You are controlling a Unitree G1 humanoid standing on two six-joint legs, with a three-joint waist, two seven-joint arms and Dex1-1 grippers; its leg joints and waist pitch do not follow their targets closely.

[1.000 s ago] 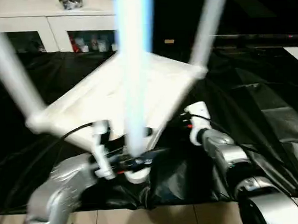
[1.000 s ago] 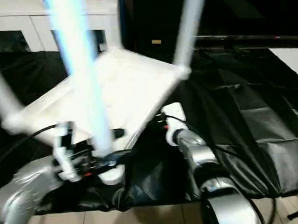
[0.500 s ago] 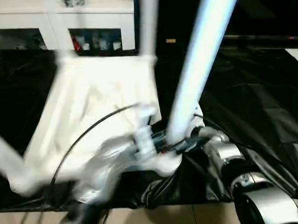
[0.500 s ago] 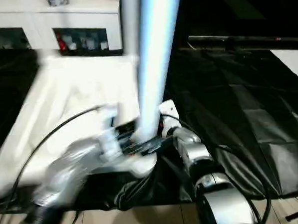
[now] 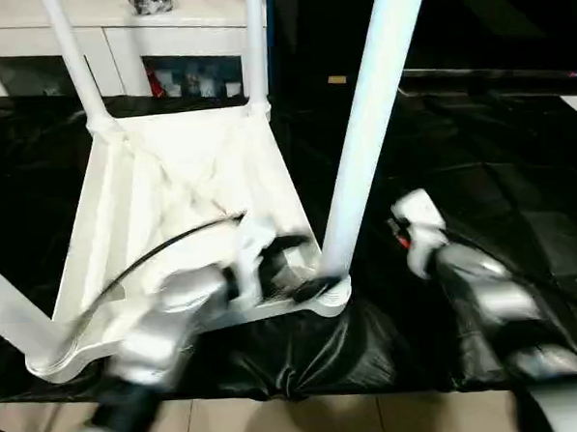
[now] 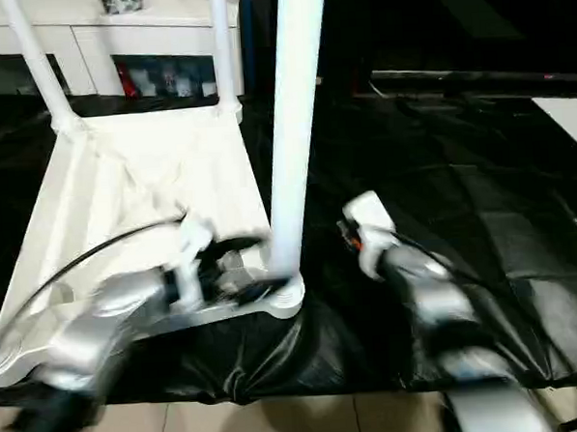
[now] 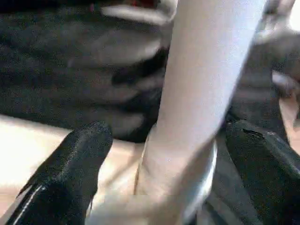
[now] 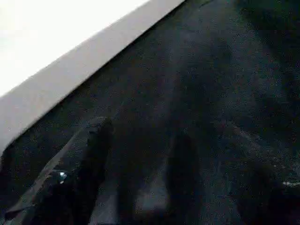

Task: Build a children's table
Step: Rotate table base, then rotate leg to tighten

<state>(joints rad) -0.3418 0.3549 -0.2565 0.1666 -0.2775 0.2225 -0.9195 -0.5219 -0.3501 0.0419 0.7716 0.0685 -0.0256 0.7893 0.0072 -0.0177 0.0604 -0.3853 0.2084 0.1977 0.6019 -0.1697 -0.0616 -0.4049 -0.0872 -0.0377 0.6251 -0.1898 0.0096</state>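
Left eye view shows the tabletop [image 5: 172, 212] lying upside down on the black sheet [image 5: 480, 177], ribbed underside up, so the legs can stand in its corner sockets. Three legs rise at about 10, 12 and 8 o'clock; the near leg [image 5: 367, 134] stands in the socket at 5 o'clock. The left gripper [image 7: 164, 178] straddles that leg's base with its fingers [image 7: 70, 164] spread wide on either side, apparently clear of it, probably steadying or checking the seating. The right gripper [image 8: 173, 187] hangs open over the sheet, holding nothing.
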